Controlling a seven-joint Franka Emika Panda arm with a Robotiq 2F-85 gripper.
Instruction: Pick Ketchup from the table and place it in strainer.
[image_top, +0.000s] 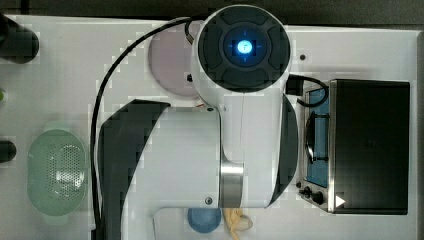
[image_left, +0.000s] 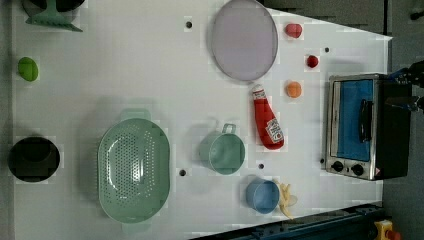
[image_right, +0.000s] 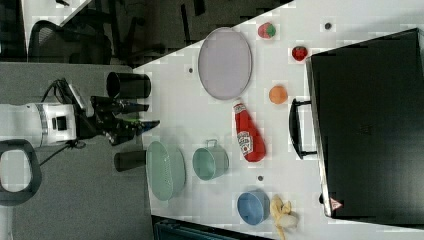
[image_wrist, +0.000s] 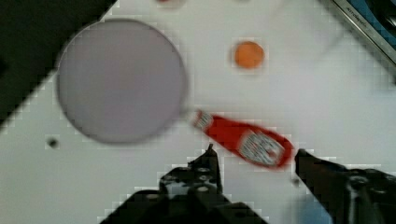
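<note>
The Ketchup (image_left: 266, 120), a red squeeze bottle with a white cap, lies flat on the white table (image_left: 125, 65) between the grey-lilac plate and the toaster oven. It also appears as Ketchup (image_right: 247, 134) and Ketchup (image_wrist: 229, 133). The mint-green strainer (image_left: 134, 170) stands apart from it, past a green cup, with nothing in it; strainer (image_top: 56, 172), strainer (image_right: 165, 170). My gripper (image_right: 152, 115) hangs high above the table, open and holding nothing. In the wrist view the gripper (image_wrist: 255, 155) has its dark fingers (image_wrist: 210, 158) spread either side of the bottle far below.
A green cup (image_left: 223, 151) sits between bottle and strainer. The plate (image_left: 244, 39), an orange (image_left: 293, 89), small red fruits (image_left: 312, 61), a blue cup (image_left: 262, 196), a banana (image_left: 286, 199), a toaster oven (image_left: 362, 127) and a black cup (image_left: 34, 159) also stand on the table.
</note>
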